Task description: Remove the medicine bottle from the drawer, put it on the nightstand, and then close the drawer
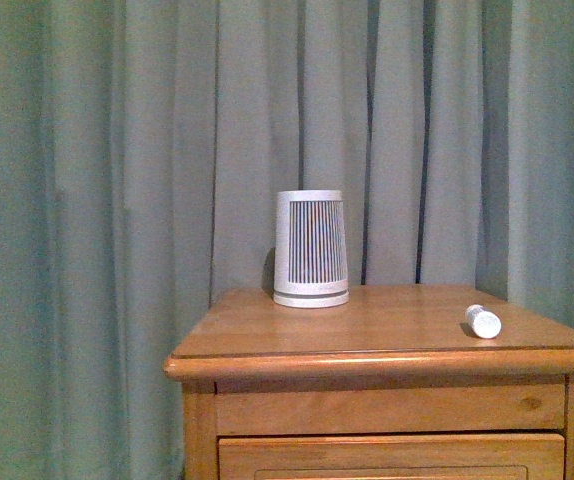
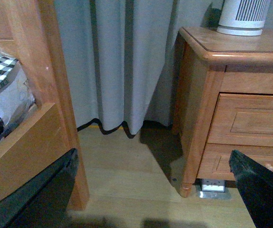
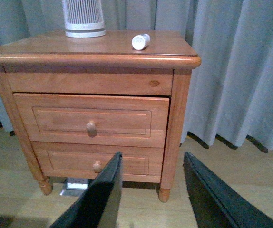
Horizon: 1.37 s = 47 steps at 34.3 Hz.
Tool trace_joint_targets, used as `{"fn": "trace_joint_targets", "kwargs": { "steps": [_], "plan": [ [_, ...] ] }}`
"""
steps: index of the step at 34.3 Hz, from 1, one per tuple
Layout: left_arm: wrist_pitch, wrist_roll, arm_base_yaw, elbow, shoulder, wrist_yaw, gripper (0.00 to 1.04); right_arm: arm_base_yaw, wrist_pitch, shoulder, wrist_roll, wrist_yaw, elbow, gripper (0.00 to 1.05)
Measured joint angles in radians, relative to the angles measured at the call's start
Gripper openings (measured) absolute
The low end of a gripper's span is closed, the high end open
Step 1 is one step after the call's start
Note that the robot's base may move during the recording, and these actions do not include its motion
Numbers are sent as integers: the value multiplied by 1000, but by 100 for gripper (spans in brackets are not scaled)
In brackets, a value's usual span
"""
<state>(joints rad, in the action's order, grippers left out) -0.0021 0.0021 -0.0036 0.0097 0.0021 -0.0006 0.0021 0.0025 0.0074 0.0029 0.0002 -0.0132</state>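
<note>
Right gripper (image 3: 148,192) hanging spread wide, holding nothing, well back from nightstand (image 3: 46,54). Left gripper (image 2: 151,190) likewise spread, empty. Medicine bottle (image 3: 140,41) lying on side on nightstand top, near right edge: placement done. Drawer (image 3: 127,116) sitting flush with frame; closing judged done.
</note>
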Motion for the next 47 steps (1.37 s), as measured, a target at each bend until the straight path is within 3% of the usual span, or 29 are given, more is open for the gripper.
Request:
{"fn": "trace_joint_targets", "kwargs": {
  "steps": [13, 47],
  "plan": [
    [0, 0, 0, 0, 0, 0, 98, 0, 0, 0, 0, 0, 0, 99],
    [0, 0, 0, 0, 0, 0, 98, 0, 0, 0, 0, 0, 0, 98]
  ]
}}
